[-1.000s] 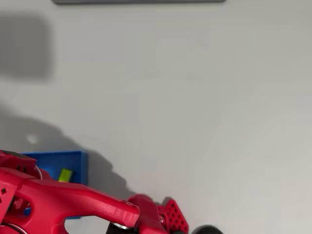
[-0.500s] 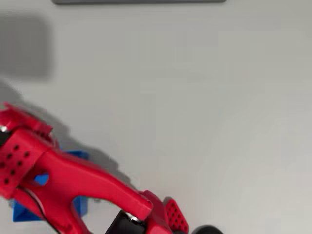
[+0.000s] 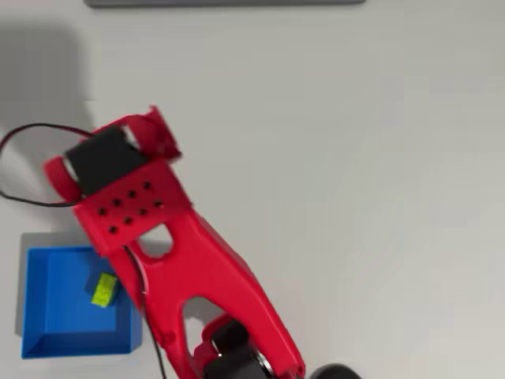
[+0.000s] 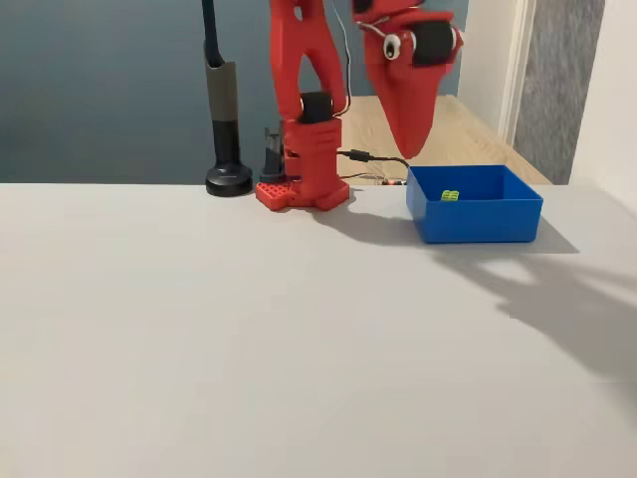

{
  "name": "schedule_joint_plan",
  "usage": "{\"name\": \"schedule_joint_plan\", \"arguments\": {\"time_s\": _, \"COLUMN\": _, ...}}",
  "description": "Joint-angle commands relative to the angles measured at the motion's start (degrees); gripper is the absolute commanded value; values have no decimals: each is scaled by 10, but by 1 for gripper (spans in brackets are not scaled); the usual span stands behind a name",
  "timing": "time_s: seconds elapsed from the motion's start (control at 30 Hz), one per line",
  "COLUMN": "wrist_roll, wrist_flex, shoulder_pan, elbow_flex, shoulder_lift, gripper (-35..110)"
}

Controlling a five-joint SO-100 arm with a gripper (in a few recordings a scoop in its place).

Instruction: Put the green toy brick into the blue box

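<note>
The green toy brick (image 3: pixel 103 289) lies inside the blue box (image 3: pixel 47 335), near its right wall in the overhead view. The gripper (image 4: pixel 406 137) hangs clear of the box, apparently closed and empty, though the fingertips are hard to resolve. Risk: a low swing could clip the box wall and shift it.

Smooth plastic blue box (image 3: pixel 47 316), studded plastic green toy brick (image 3: pixel 103 289), matt table (image 3: pixel 355 158)

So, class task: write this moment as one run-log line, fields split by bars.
green toy brick: inside blue box | claw: raised clear of box, holding nothing, looks closed | table: otherwise bare | step: placement done
</note>
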Motion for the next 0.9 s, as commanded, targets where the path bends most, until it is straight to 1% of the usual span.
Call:
{"name": "schedule_joint_plan", "arguments": {"time_s": 0.0, "wrist_roll": -1, "wrist_flex": -33, "shoulder_pan": 43, "elbow_flex": 55, "shoulder_lift": 90, "gripper": 0}}
{"name": "schedule_joint_plan", "arguments": {"time_s": 0.23, "wrist_roll": -15, "wrist_flex": -105, "shoulder_pan": 131, "elbow_flex": 186, "shoulder_lift": 185, "gripper": 0}}
{"name": "schedule_joint_plan", "arguments": {"time_s": 0.53, "wrist_roll": -19, "wrist_flex": -187, "shoulder_pan": 241, "elbow_flex": 373, "shoulder_lift": 352, "gripper": 0}}
{"name": "schedule_joint_plan", "arguments": {"time_s": 0.77, "wrist_roll": -23, "wrist_flex": -242, "shoulder_pan": 284, "elbow_flex": 527, "shoulder_lift": 504, "gripper": 0}}
{"name": "schedule_joint_plan", "arguments": {"time_s": 0.87, "wrist_roll": -27, "wrist_flex": -244, "shoulder_pan": 292, "elbow_flex": 574, "shoulder_lift": 566, "gripper": 0}}
